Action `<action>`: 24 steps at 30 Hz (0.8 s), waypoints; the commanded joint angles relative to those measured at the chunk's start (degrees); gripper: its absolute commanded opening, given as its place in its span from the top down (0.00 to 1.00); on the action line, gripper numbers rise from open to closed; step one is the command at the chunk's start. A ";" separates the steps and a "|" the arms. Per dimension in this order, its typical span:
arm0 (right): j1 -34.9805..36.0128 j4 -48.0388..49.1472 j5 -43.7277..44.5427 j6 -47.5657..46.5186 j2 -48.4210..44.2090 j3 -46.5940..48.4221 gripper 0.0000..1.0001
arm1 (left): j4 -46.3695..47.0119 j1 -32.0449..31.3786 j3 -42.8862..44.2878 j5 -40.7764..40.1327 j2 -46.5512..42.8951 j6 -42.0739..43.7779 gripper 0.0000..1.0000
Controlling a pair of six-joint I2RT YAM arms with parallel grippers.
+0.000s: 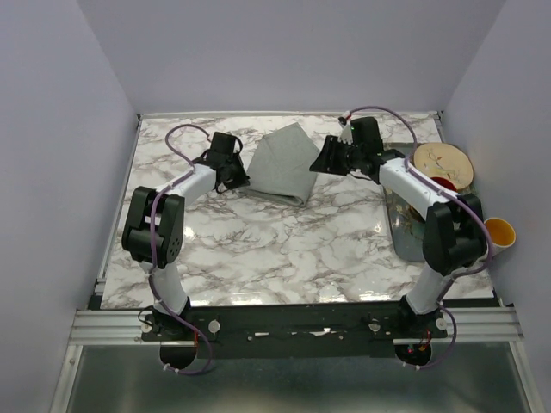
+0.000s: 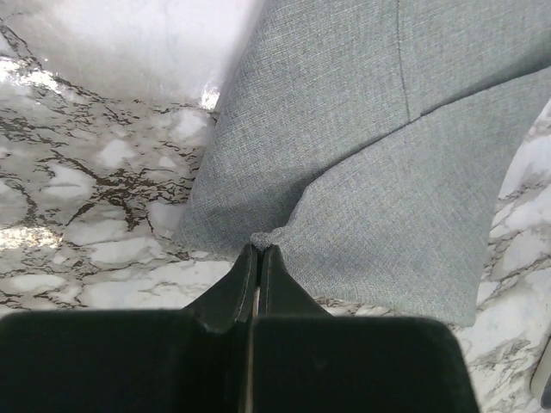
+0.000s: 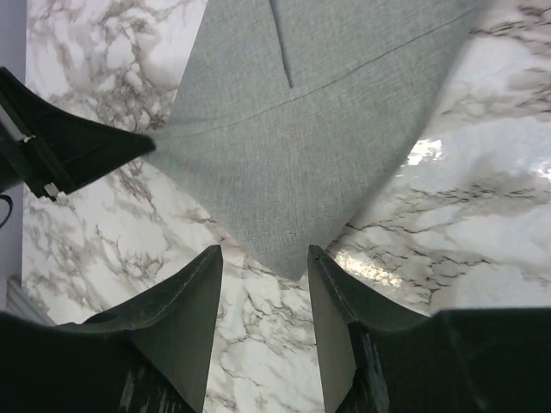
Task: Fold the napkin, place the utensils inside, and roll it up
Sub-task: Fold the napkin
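The grey-green napkin [image 1: 281,163] lies folded on the marble table at the back middle. My left gripper [image 1: 241,179] is at its left corner, shut on a pinch of the cloth; in the left wrist view the gripper [image 2: 259,247] has a small bunch of napkin [image 2: 370,155] at its closed tips. My right gripper [image 1: 317,161] is open at the napkin's right corner; in the right wrist view the gripper [image 3: 264,255] straddles the tip of the napkin [image 3: 297,138] without touching it. The utensils are too small to pick out.
The patterned grey tray [image 1: 408,231] lies at the right under my right arm. A wooden plate [image 1: 442,162] with a red item sits at the back right. A yellow cup [image 1: 500,231] stands at the table's right edge. The left gripper's fingers [image 3: 77,146] show in the right wrist view.
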 commanded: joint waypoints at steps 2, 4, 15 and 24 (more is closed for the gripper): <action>2.37 0.42 -10.35 -0.54 7.05 4.11 0.48 | 1.47 0.03 -1.63 -2.44 -3.19 -0.19 1.00; 3.17 0.42 -13.16 -0.27 8.37 4.91 0.48 | 1.29 0.03 -1.89 -2.97 -2.75 -0.11 1.00; 5.63 0.33 -16.06 -0.10 12.77 6.23 0.57 | 1.99 0.74 -2.69 -3.94 -1.43 0.68 1.00; 5.98 0.33 -17.03 -0.01 13.91 6.32 0.58 | 2.08 1.44 -0.49 -3.15 0.76 1.12 1.00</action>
